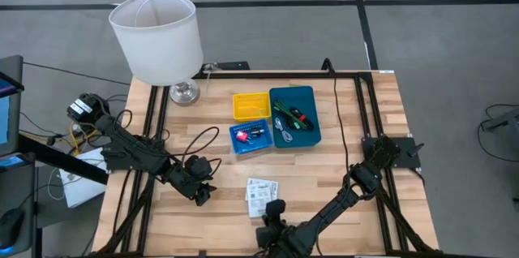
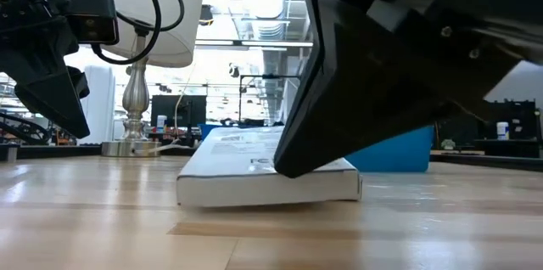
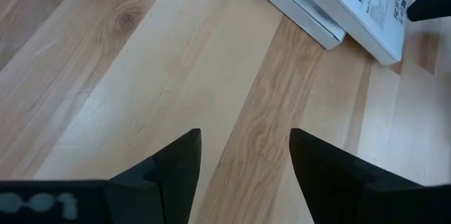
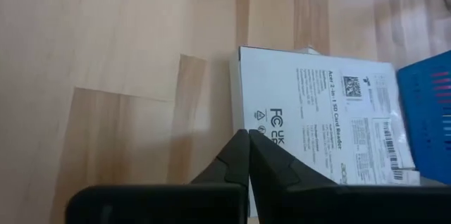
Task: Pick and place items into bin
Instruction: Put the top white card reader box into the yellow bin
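Two white printed boxes [image 1: 261,194] lie one partly on top of the other on the wooden table, near its front edge; they also show in the left wrist view [image 3: 338,5]. My right gripper [image 1: 274,208] is shut and slants down over the near edge of one box [image 4: 317,118]. My left gripper [image 1: 201,191] hangs open over bare wood, left of the boxes, with nothing between its fingers [image 3: 245,139]. The bin set stands farther back: a yellow tray [image 1: 250,105], a small blue tray [image 1: 250,137] with a red-pink bit, and a teal tray [image 1: 295,117] with black sticks, a green piece and a cable. My right gripper's shut fingertips [image 4: 239,150] stand at the near edge of the white box [image 4: 243,111], slanting down from the table's near side. In the low view the tip [image 2: 284,168] overlaps the box's top edge [image 2: 254,168]. I cannot tell whether it touches the box.
A lamp with a white shade [image 1: 156,35] and a metal foot [image 1: 185,92] stands at the far left corner. Black frame rails [image 1: 357,104] run along the table's sides. Bare wood lies between my left gripper and the boxes.
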### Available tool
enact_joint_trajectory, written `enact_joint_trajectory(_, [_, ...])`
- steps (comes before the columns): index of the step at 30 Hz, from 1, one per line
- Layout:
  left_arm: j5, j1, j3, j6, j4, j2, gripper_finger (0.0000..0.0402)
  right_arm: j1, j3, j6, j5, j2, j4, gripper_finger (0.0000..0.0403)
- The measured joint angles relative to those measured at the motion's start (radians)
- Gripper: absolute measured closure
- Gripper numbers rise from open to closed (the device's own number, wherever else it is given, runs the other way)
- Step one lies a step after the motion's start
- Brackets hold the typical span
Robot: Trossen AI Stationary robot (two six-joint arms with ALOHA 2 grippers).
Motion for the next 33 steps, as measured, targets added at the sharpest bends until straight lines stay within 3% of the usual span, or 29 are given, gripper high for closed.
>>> enact_joint_trajectory(12, [0.0,0.0,0.0,0.0,0.0,0.0,0.0197,0.0,0.002,-0.002,-0.01,-0.004,0.002,0.0398])
enact_joint_trajectory(20, [0.0,0.0,0.0,0.011,0.0,0.0,0.0197,0.007,0.008,0.008,-0.006,-0.017,-0.01,0.0331])
enact_joint_trajectory(28, [-0.004,0.0,0.0,0.016,0.0,0.0,0.0197,-0.001,0.119,0.049,-0.004,-0.016,-0.168,0.0274])
enact_joint_trajectory(33, [-0.003,0.0,0.0,0.02,0.01,0.0,0.0197,-0.008,0.151,0.164,-0.018,-0.016,-0.283,0.0254])
